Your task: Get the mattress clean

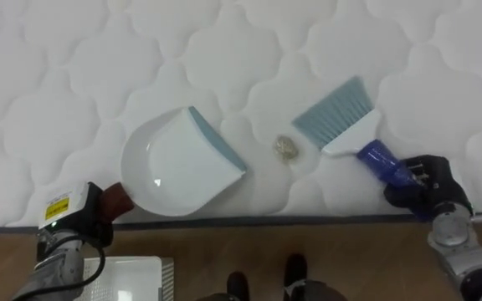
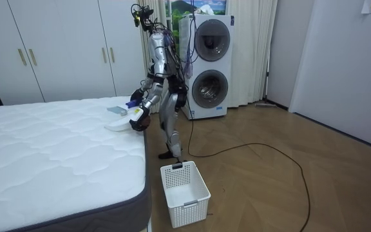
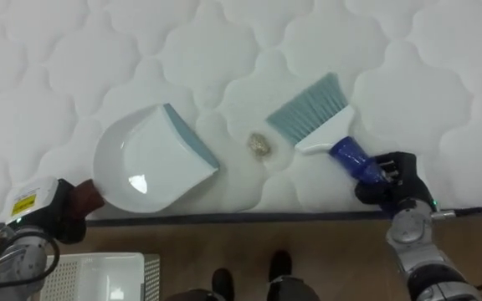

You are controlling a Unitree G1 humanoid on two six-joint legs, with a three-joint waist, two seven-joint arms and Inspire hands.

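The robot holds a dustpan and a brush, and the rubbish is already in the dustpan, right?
No. The left eye view shows the rubbish on the mattress, between the dustpan and the brush. Its left hand and right hand do hold those.

Wood floor [image 2: 269,187], white wardrobes [image 2: 63,48], stacked washers [image 2: 210,64], pale curtains [image 2: 253,45], perhaps a window [image 2: 184,8].

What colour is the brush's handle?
The brush handle is bright blue, clearest in the left eye view.
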